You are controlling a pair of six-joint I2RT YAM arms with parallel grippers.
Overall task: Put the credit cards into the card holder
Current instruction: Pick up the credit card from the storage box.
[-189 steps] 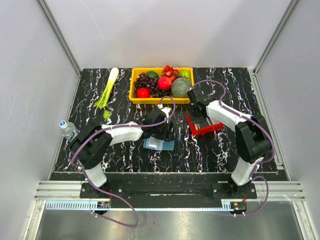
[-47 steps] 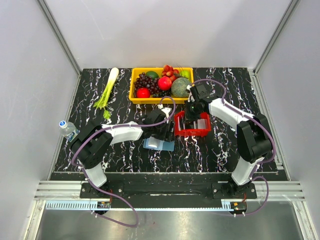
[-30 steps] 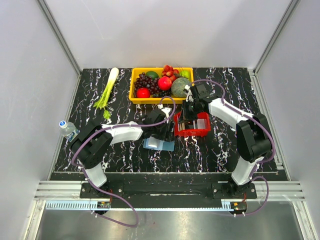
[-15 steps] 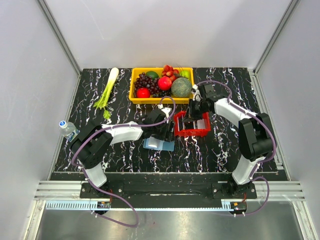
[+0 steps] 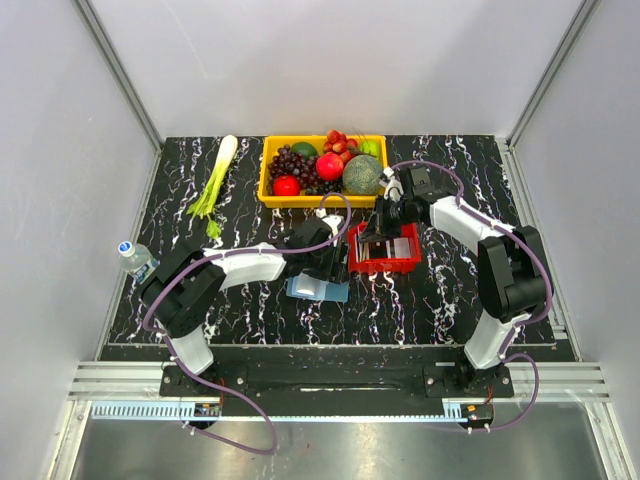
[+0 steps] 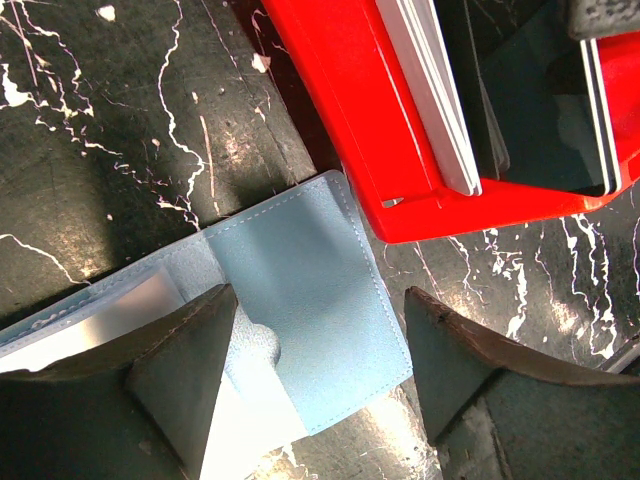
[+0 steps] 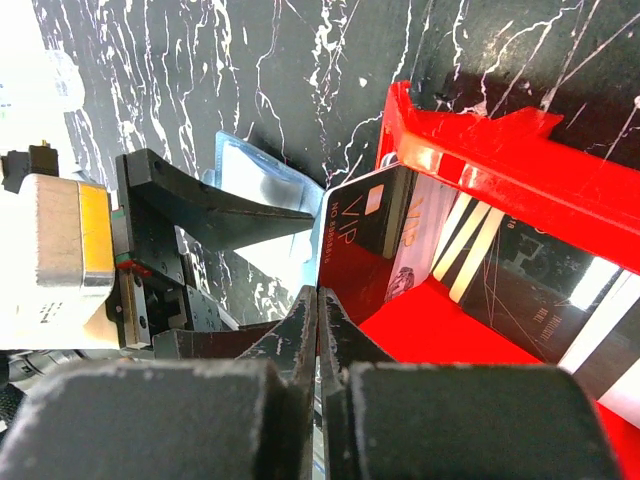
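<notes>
The card holder (image 5: 318,289) lies open on the black marbled table, pale blue with a clear pocket (image 6: 300,290). My left gripper (image 6: 318,295) hovers open just above it, one finger on either side of its flap. The red tray (image 5: 383,266) stands right beside the holder, with several credit cards on edge inside, one white (image 6: 430,90) and one dark (image 6: 600,110). My right gripper (image 7: 318,292) is at the tray's left end, shut and empty by the edge of a dark credit card (image 7: 365,240) marked VIP. The holder (image 7: 255,175) shows just beyond that card.
A yellow crate of fruit (image 5: 268,180) stands at the back, close behind my right wrist. A leek (image 5: 215,185) lies at the back left. A small water bottle (image 5: 135,258) rests at the left edge. The red tray's wall (image 6: 340,100) nearly touches the holder's corner.
The red tray has slid left and squared up beside the card holder. My right wrist has swung slightly right, its jaws staying at the tray's left end. The left arm has not moved.
</notes>
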